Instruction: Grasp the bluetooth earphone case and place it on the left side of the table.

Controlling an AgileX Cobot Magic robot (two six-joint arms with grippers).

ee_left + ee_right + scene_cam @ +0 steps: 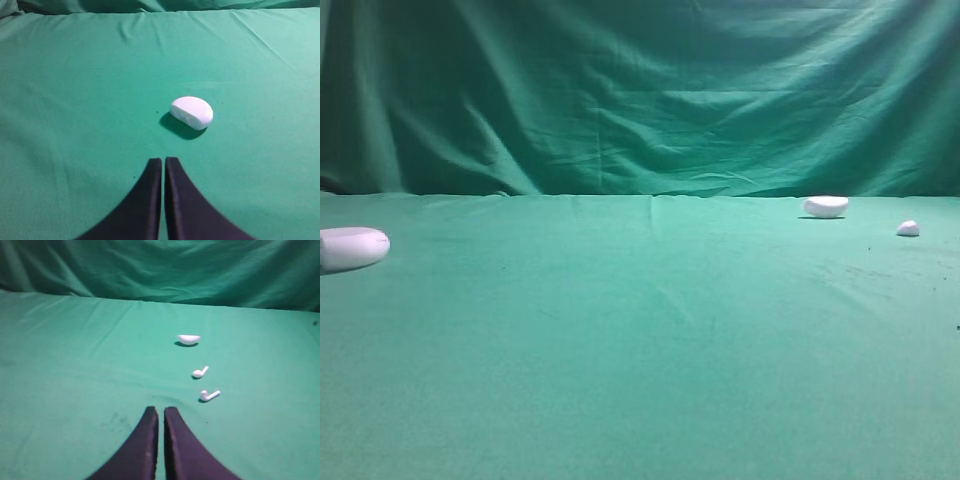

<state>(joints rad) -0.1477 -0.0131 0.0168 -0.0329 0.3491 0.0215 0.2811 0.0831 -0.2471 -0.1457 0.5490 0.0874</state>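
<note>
The bluetooth earphone case (pixel 352 248) is a large white pill-shaped object lying on the green table (pixel 640 350) at the far left edge of the exterior view. In the left wrist view a white rounded object, apparently the case (pixel 191 112), lies on the cloth a short way ahead and slightly right of my left gripper (pixel 163 161). That gripper is shut and empty. My right gripper (pixel 160 410) is also shut and empty, over bare cloth. Neither gripper shows in the exterior view.
A smaller white half-dome piece (pixel 826 206) lies at the back right, with a tiny white piece (pixel 908 229) beside it. The right wrist view shows the half-dome (pixel 189 339) and two loose earbuds (pixel 200 372) (pixel 209 395) ahead of the gripper. A green curtain (pixel 640 90) hangs behind.
</note>
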